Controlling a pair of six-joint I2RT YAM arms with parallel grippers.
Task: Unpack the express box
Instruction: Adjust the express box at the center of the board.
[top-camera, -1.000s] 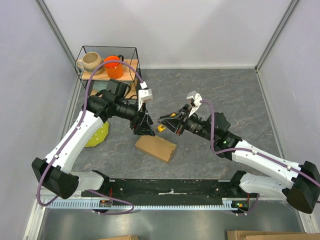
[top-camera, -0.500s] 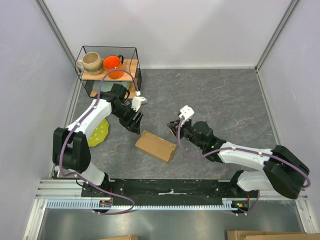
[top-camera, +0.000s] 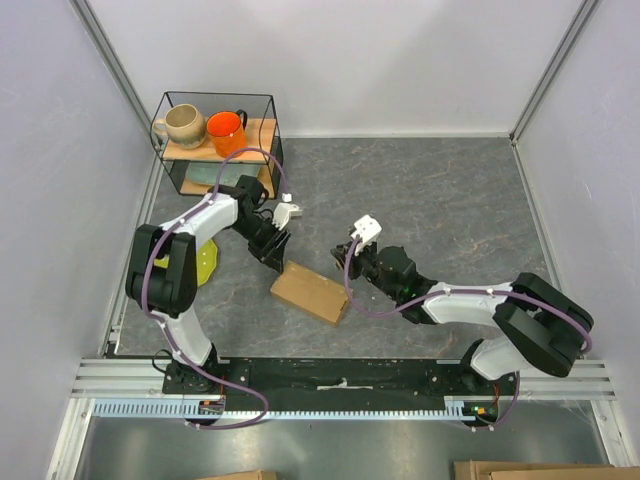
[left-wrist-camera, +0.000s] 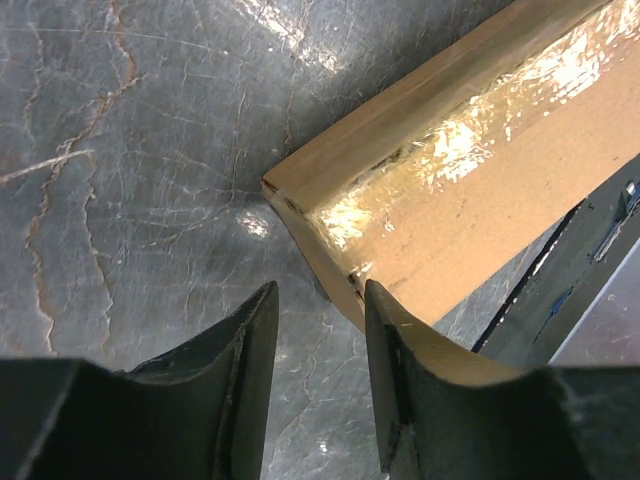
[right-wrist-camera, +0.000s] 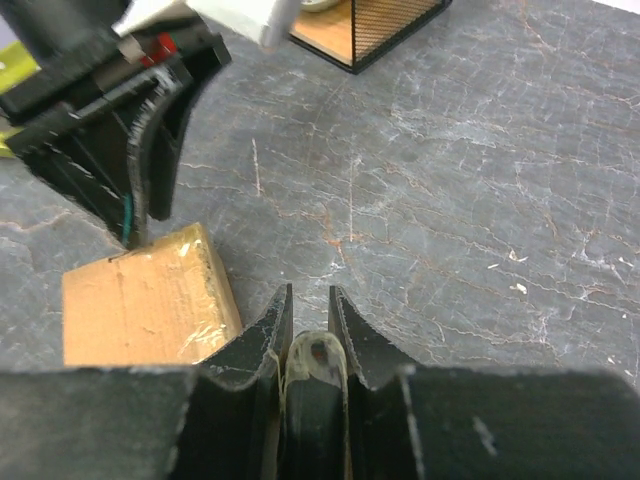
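Grey marbled tabletop (top-camera: 450, 200), white walls. Flat on it, near centre, betw both arms: express box (top-camera: 312, 293), clear tape on top. L gripper (left-wrist-camera: 318, 288) low at box's far-left corner, fingers part-spread, nothing betw them. R gripper (right-wrist-camera: 308, 292) just right of box, fingers nearly together, pinching small yellowish item (right-wrist-camera: 316, 362) (can't ID).
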